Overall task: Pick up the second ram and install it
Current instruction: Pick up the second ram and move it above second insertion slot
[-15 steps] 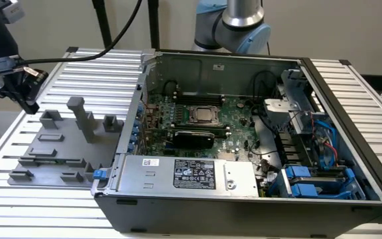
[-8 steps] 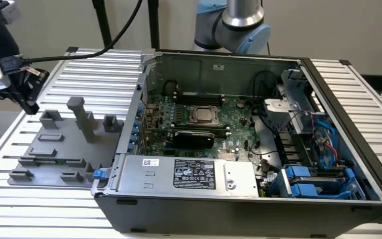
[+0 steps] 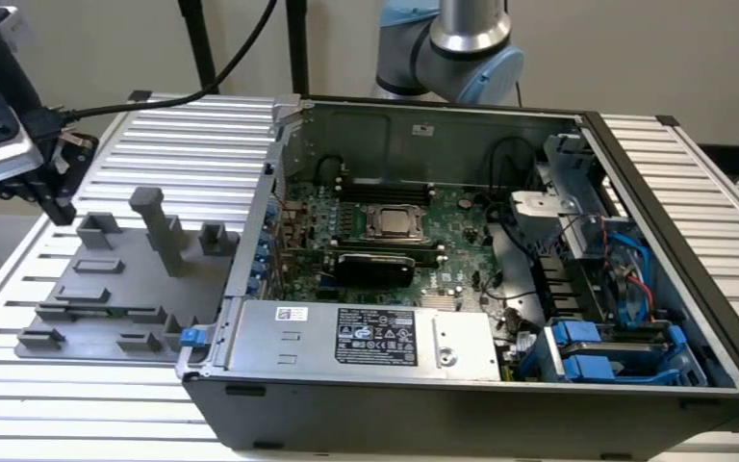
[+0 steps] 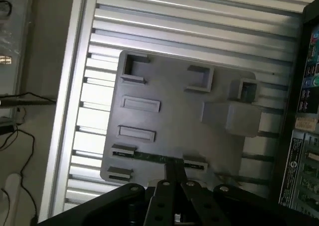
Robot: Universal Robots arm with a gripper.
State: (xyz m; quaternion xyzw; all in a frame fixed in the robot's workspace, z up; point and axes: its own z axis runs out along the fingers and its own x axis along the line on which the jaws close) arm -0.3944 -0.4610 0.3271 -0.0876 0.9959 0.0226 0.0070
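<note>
Wrist view looks down past the tool, closed together and holding nothing, onto the second ram, standing on edge in the grey fixture on the surface beneath the tool, untouched.

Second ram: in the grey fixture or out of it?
In. The second ram stands on edge in the grey fixture, between two of its holder blocks; the gripper hangs above the fixture.
</note>
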